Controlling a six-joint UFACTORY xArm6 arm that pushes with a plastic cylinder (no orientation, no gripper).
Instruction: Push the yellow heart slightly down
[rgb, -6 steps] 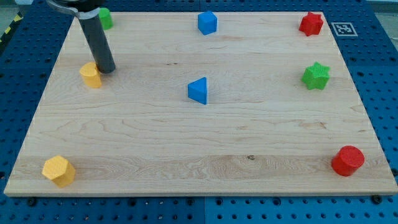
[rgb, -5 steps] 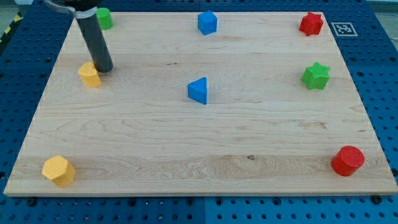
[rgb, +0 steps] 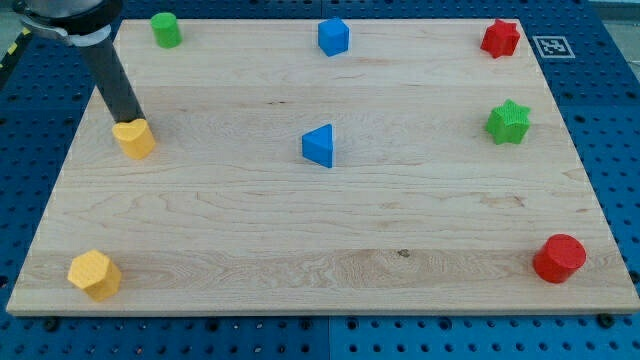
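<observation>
You have the small yellow heart-shaped block (rgb: 133, 138) sitting near the view's left edge of the pale wooden board (rgb: 320, 230), in its upper half. My tip (rgb: 127, 119), the lower end of the straight dark rod, stands right at the block's top edge, touching it or nearly so, on the side toward the view's top. The rod leans up and to the view's left from there. There is no hand on this arm to open or close, so nothing is grasped; the rod only meets the block from above.

Look toward the view's top from the heart and you find a green cylinder-like block (rgb: 166, 29) at the board's top edge, well apart from it. Toward the view's bottom, near the lower left corner, lies a yellow many-sided block (rgb: 94, 274).

Near the board's middle stands a blue triangular block (rgb: 319, 145), and a blue cube-like block (rgb: 333, 36) sits at the top edge above it.

On the view's right you see a red star block (rgb: 500, 38) in the top corner, a green star block (rgb: 508, 122) below it, and a red cylinder block (rgb: 558, 259) near the bottom corner.
</observation>
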